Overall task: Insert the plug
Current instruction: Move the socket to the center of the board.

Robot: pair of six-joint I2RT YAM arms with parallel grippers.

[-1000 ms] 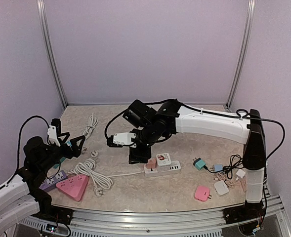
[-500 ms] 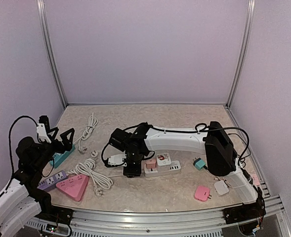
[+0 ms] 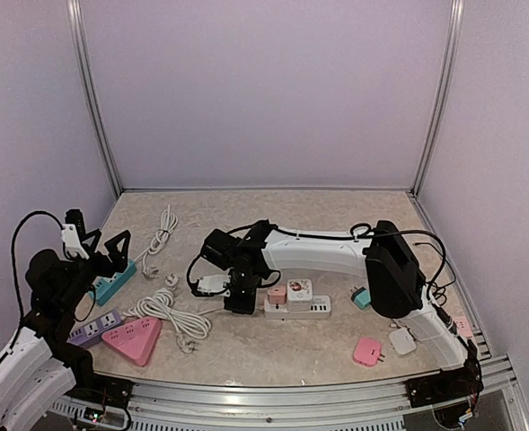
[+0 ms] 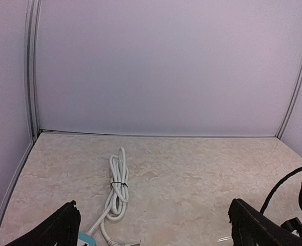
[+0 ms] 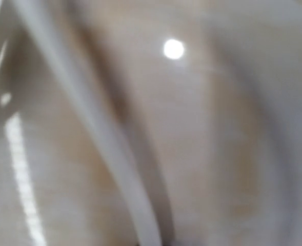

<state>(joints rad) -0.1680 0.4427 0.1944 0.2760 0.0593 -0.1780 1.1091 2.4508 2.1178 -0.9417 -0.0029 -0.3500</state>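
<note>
**A:** What's nearest?

**B:** By the front edge is a pink triangular power strip (image 3: 131, 338). Just behind it is the left gripper (image 3: 110, 244), fingers spread wide and empty.

**A:** And the plug?

**B:** The pink plug (image 3: 276, 294) sits mid-table on the white power strip (image 3: 311, 308). The right gripper (image 3: 239, 303) is low beside it, fingers closed. I can't tell whether they pinch the white cord (image 5: 112, 133). A bundled cord (image 4: 119, 179) lies farther back.

**A:** Risks?

**B:** A snagged cord could drag the strip sideways.

Pink triangular power strip (image 3: 132, 339) is lying near-left on the table (image 3: 282, 359), just beside a purple strip (image 3: 95, 327). Teal strip (image 3: 113, 282) is sitting behind them. Tied white cord (image 3: 163, 229) is lying far-left. Pink adapter (image 3: 367, 351) and white adapter (image 3: 402, 341) are resting near-right, close together.
</note>
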